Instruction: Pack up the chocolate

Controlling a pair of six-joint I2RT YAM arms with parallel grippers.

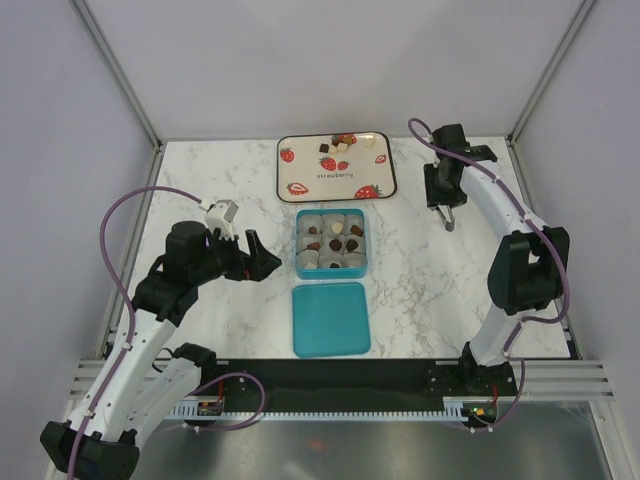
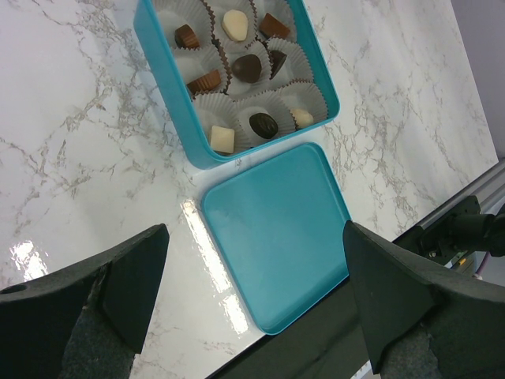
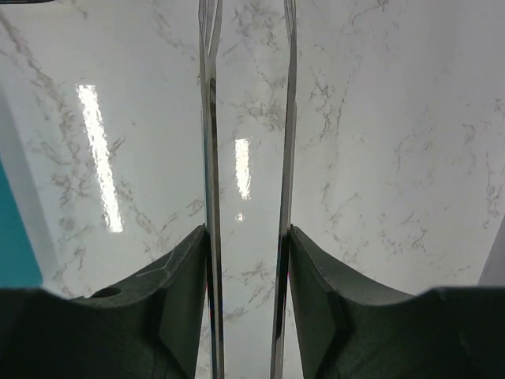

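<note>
On the marble table (image 1: 215, 175), chocolates (image 2: 251, 69) fill most cups (image 2: 309, 93) of the teal box (image 1: 299, 243), loose pieces (image 1: 338, 145) wait on the strawberry tray (image 1: 335, 180), lid (image 1: 331, 318) off; my left gripper (image 1: 262, 254) spread wide, right gripper (image 1: 447, 203) pinching empty tweezers (image 3: 209, 158).

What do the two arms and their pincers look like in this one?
The left arm and right arm have white links, black joints and a purple cable running alongside each. The left pincer has two broad matte black fingers; the right pincer looks alike.
</note>
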